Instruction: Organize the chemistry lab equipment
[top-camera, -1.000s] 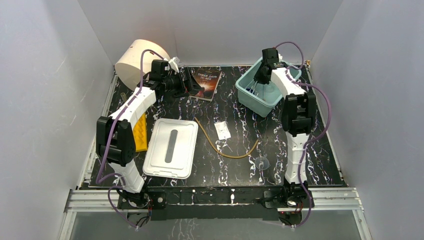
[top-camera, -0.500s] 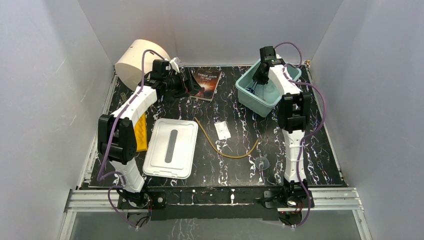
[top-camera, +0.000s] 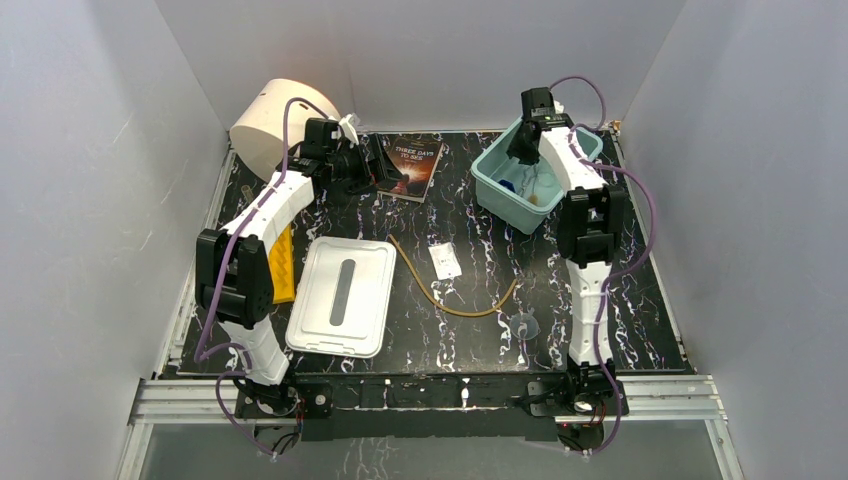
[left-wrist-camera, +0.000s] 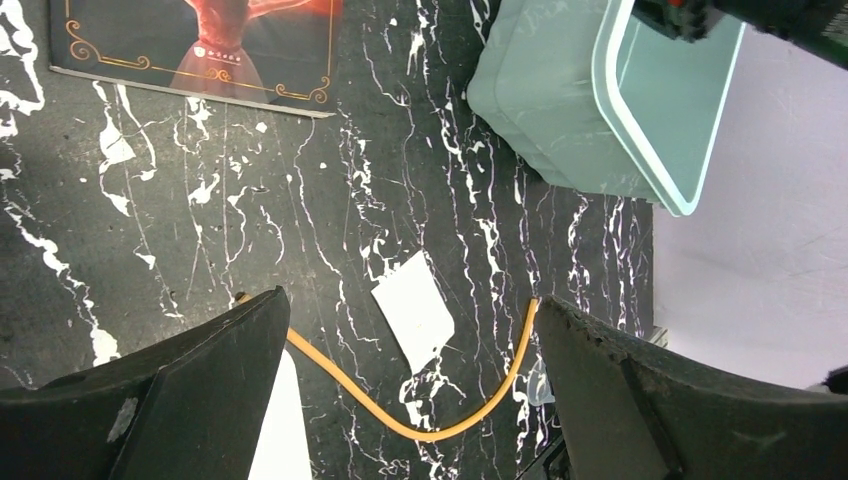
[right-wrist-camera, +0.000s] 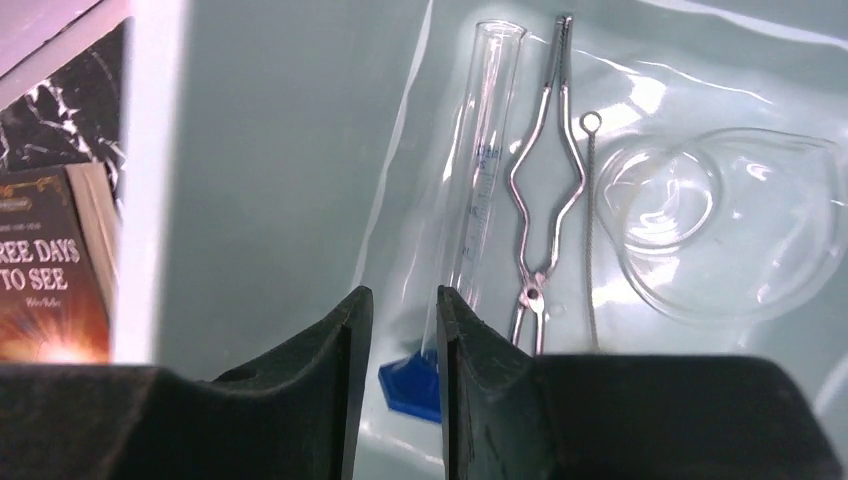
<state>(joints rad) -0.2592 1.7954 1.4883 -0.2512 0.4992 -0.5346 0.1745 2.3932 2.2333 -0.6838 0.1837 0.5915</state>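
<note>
The teal bin (top-camera: 487, 187) stands at the back right. Inside it lie the clear blue-ended tube (right-wrist-camera: 483, 170), the metal tongs (right-wrist-camera: 545, 190), the thin brush (right-wrist-camera: 588, 230) and the glass dish (right-wrist-camera: 745, 235) with the little beaker (right-wrist-camera: 665, 200). My right gripper (top-camera: 527, 148) hovers over the bin; in its wrist view the gripper (right-wrist-camera: 400, 310) is slightly open and empty, above the tube's blue base. The tan tubing (top-camera: 470, 310) and white packet (top-camera: 445, 262) lie mid-table. My left gripper (top-camera: 378, 165) is wide open and empty by the book.
The dark-covered book (top-camera: 410, 165) and big cream cylinder (top-camera: 270, 125) are at the back left. A white lid (top-camera: 343, 295) and a yellow piece (top-camera: 282, 265) lie front left. A small clear glass item (top-camera: 525, 325) sits near the right arm's base.
My right gripper has opened a little, still above the blue-ended tube lying in the bin. My left arm has barely moved.
</note>
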